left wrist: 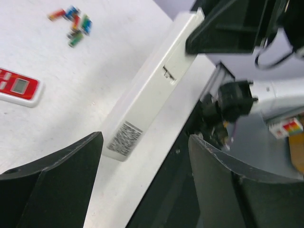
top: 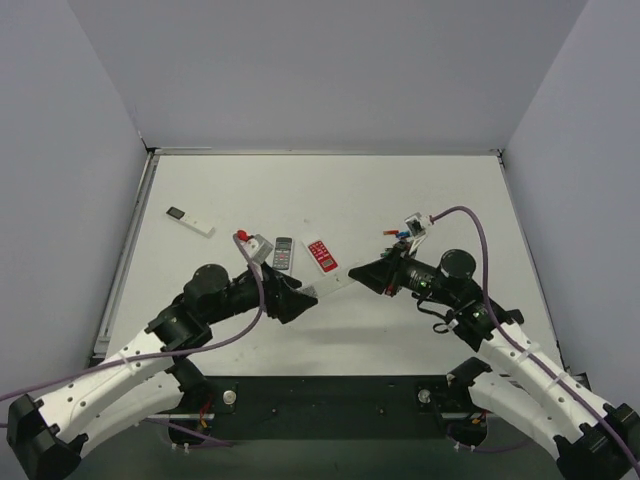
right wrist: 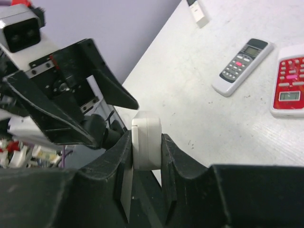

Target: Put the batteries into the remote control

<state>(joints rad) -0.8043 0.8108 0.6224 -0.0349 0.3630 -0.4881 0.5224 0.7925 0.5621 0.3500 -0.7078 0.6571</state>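
Observation:
The long white remote control (top: 336,285) hangs above the table between my two grippers. My right gripper (top: 368,272) is shut on one end of it; the right wrist view shows that end (right wrist: 146,137) pinched between both fingers. The left wrist view shows its back (left wrist: 152,90), with a printed label and a cover latch. My left gripper (left wrist: 145,137) is open, its fingertips just short of the labelled end and apart from it. The batteries (top: 400,237) lie in a small green, red and blue heap on the table behind the right gripper; they also show in the left wrist view (left wrist: 73,23).
A red remote (top: 321,255) and a grey-faced remote (top: 284,253) lie behind the grippers. A slim white stick with a black end (top: 190,221) lies far left. A small grey block with a red knob (top: 252,241) and a white block (top: 415,224) sit on my left gripper.

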